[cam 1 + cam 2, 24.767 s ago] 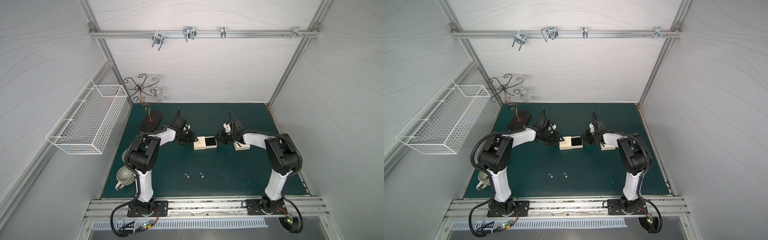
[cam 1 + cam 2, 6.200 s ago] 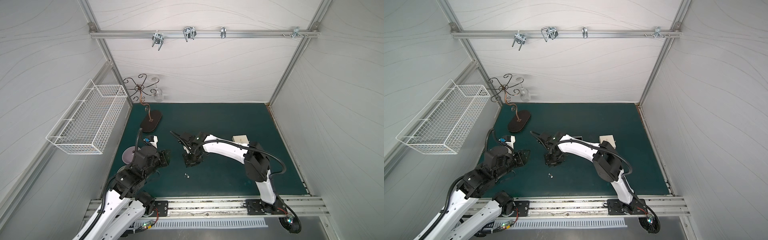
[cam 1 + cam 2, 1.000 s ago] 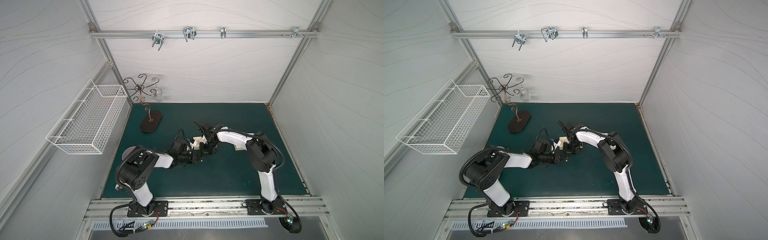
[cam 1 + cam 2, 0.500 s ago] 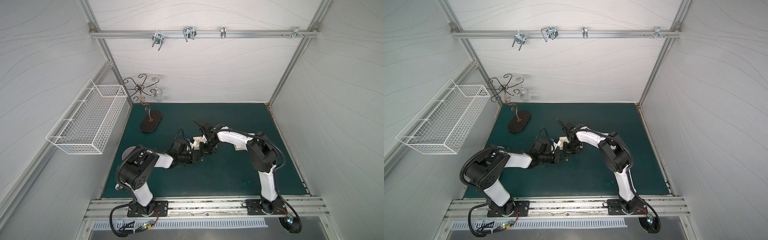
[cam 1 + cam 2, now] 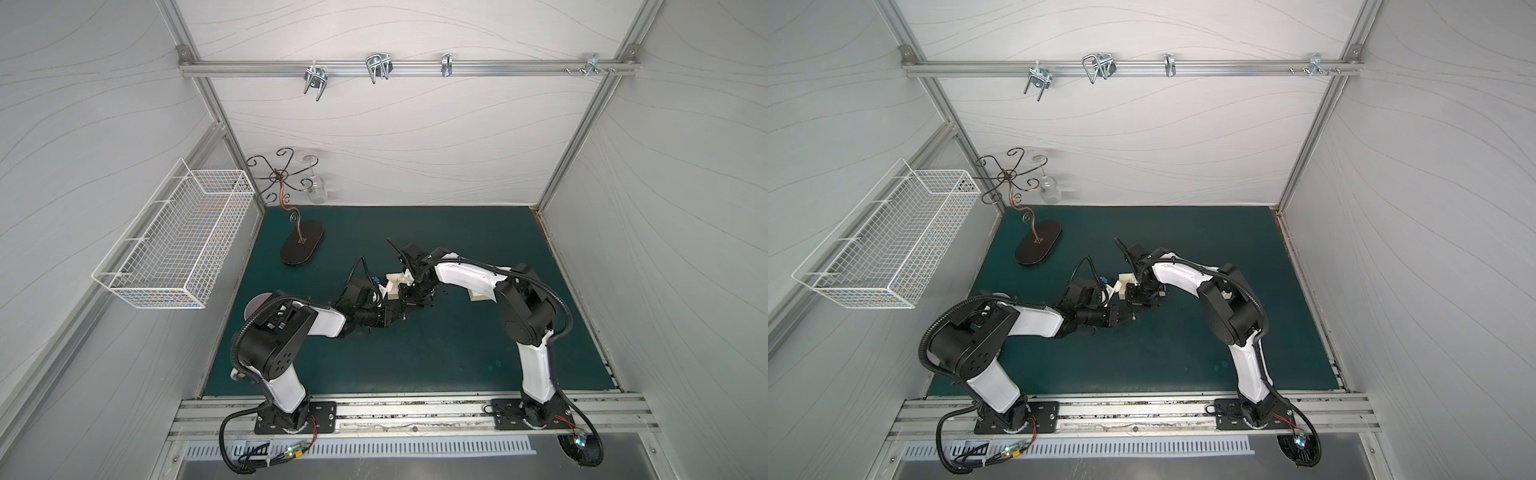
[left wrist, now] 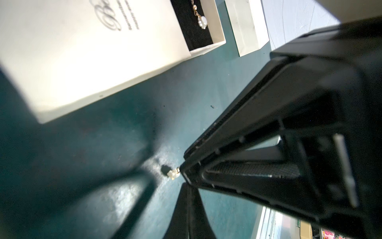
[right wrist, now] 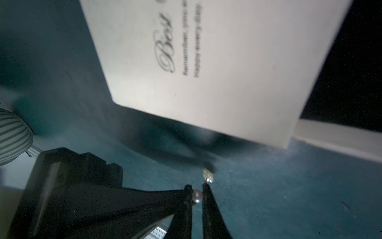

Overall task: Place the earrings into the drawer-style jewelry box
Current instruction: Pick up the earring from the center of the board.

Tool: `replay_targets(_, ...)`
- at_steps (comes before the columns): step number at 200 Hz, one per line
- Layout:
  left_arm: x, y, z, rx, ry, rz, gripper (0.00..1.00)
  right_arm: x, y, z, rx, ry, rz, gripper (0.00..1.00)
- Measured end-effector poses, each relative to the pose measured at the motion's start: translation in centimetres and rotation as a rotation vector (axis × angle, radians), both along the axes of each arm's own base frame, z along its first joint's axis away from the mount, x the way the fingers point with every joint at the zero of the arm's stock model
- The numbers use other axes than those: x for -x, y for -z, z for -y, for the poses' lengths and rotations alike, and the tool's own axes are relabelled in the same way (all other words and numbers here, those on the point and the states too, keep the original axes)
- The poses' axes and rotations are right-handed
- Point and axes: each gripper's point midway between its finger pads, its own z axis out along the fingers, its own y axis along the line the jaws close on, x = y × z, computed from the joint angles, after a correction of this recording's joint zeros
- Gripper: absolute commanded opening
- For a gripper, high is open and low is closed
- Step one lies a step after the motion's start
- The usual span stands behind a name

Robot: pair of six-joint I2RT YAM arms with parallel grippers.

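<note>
White-panelled walls are set around a table (image 5: pixel 415 361) covered with dark green matting. Toward its middle, the tips of the two arms are found close together just above the mat. The left gripper (image 5: pixel 1121 321) is seen fully clenched. Its tip lies just beside an earring (image 7: pixel 207 175), and whether the earring is touched by it cannot be told. The right gripper (image 5: pixel 1139 308) is closed on that earring: in the right wrist view a small pearly ball (image 7: pixel 196 196) is pinched between two dark fingertips (image 7: pixel 207 198), and the pale sparkly bead is seen beyond them, close over the mat. Just behind, the white jewelry box (image 6: pixel 93 45) is laid flat with its black-lined drawer (image 6: pixel 218 29) pulled out, and a second earring (image 6: pixel 200 19) is lodged inside. Another white box (image 6: pixel 248 27) is placed near the drawer. At the far left corner a scrolled metal stand (image 5: pixel 301 247) is stood, with a glass (image 5: pixel 318 193) hung from it. A wire basket (image 5: pixel 178 241) is fixed to the left wall.
</note>
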Motion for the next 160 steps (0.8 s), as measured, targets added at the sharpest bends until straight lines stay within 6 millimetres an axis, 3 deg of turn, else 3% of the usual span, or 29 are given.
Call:
replay_targets(96, -0.2, -1.0, -0.6, 0.022, -0.024, 0.029, 0.00, -0.2, -0.7, -0.2, -0.034, 0.004, 0.008, 0.13)
replay_targets(133, -0.3, -1.4, -0.8, 0.023, -0.030, 0.034, 0.00, -0.3, -1.1, 0.0, -0.043, 0.008, 0.011, 0.26)
replay_targets(160, -0.3, -1.3, -0.9, 0.019, -0.032, 0.028, 0.00, -0.2, -1.4, 0.5, -0.056, 0.017, 0.010, 0.28)
